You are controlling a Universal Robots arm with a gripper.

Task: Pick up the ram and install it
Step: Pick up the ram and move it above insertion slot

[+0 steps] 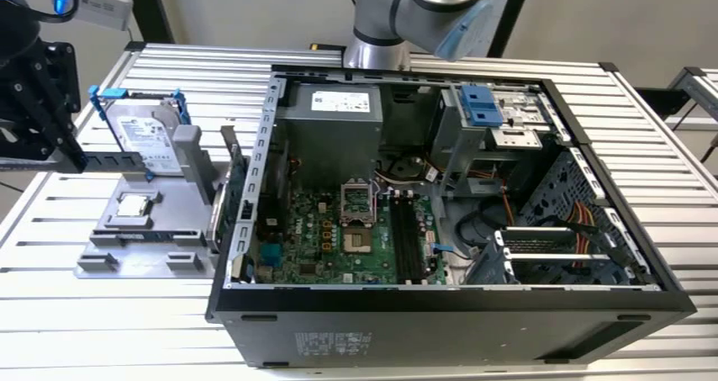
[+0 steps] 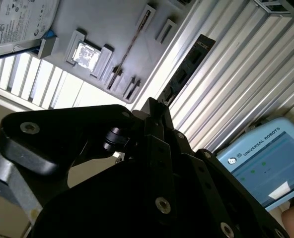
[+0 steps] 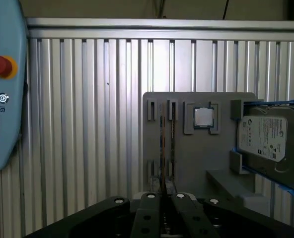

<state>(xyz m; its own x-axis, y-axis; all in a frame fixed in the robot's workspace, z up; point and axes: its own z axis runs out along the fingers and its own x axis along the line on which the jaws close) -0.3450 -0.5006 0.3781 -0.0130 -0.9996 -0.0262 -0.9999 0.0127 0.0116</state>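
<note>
One ram (image 3: 162,144) stands on its edge in a slot of the grey holder plate (image 3: 186,163), seen edge-on as a thin line. In the second wrist view the ram (image 2: 131,48) crosses the same plate as a thin stick. In the exterior view an expansion card stands between the holder and the case wall. My gripper (image 1: 67,150) hangs at the exterior view's far left, above and apart from the holder. Its fingers (image 3: 151,201) are shut on another ram stick, the gripper (image 2: 155,105) tip aimed toward the plate. The motherboard's black slots (image 1: 406,240) lie bare inside the open case.
The holder also carries a silver processor chip (image 3: 203,117) and a hard drive (image 3: 268,139) with blue handles. The open computer case (image 1: 449,314) fills the table's middle. A blue teach pendant (image 3: 3,99) lies on the ribbed table (image 3: 87,124). A dark ram stick is in my gripper.
</note>
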